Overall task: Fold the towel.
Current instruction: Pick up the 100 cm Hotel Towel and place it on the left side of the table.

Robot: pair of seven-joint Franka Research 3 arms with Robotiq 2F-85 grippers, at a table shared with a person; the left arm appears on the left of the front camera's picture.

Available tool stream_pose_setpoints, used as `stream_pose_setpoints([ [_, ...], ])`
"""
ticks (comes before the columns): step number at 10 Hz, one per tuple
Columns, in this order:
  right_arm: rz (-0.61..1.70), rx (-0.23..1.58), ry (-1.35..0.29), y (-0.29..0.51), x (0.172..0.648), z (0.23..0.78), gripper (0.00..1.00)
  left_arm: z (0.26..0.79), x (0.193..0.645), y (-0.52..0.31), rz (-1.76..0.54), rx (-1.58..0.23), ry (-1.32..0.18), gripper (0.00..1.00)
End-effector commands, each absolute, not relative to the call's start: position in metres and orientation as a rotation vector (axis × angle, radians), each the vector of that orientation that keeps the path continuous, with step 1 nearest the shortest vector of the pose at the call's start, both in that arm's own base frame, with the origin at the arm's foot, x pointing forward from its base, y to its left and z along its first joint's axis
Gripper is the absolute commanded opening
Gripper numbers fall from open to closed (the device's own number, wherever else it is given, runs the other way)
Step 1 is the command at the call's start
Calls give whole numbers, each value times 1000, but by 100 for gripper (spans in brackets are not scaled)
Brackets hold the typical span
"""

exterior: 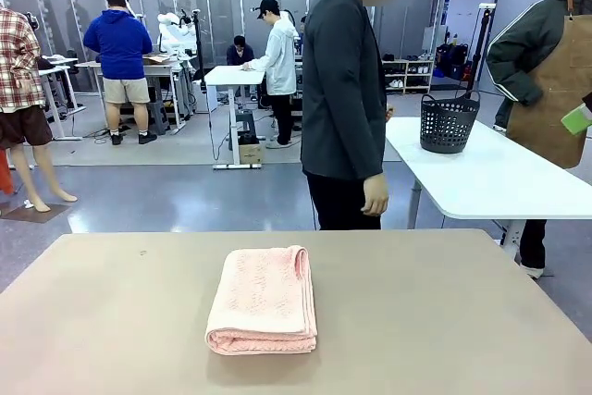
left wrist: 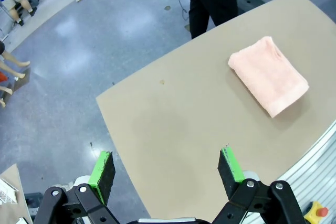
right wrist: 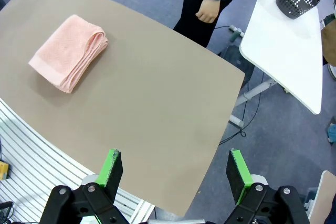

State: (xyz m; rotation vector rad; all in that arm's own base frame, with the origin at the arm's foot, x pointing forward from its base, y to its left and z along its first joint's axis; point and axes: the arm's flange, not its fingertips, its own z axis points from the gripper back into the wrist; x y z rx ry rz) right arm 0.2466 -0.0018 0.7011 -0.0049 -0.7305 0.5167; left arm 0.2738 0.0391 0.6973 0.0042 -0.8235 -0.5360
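The pale pink towel point(exterior: 262, 300) lies folded into a compact rectangle in the middle of the brown table point(exterior: 444, 321), its layered fold edge toward the right. It also shows as the towel point(left wrist: 268, 75) in the left wrist view and the towel point(right wrist: 68, 51) in the right wrist view. My left gripper point(left wrist: 167, 168) hangs high above the table's left end, open, nothing between its green pads. My right gripper point(right wrist: 177, 170) hovers high over the table's right end, open and empty as well. Both stand well away from the towel.
A person in a dark jacket point(exterior: 344, 90) stands at the far edge of the table, hands down by their sides. Behind on the right is a white table point(exterior: 490, 178) with a dark basket point(exterior: 449, 122). Another person in an apron point(exterior: 555, 71) stands beside it.
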Motion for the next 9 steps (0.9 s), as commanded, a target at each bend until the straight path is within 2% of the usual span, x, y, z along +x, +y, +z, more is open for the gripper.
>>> stream_pose_setpoints([
  [1, 515, -5, -726, -4, 246, 702, 100, 685, 290, 35, -496, -60, -770, 100],
  [9, 515, -5, -726, -4, 246, 702, 100, 512, 389, -19, -77, -487, -524, 100],
])
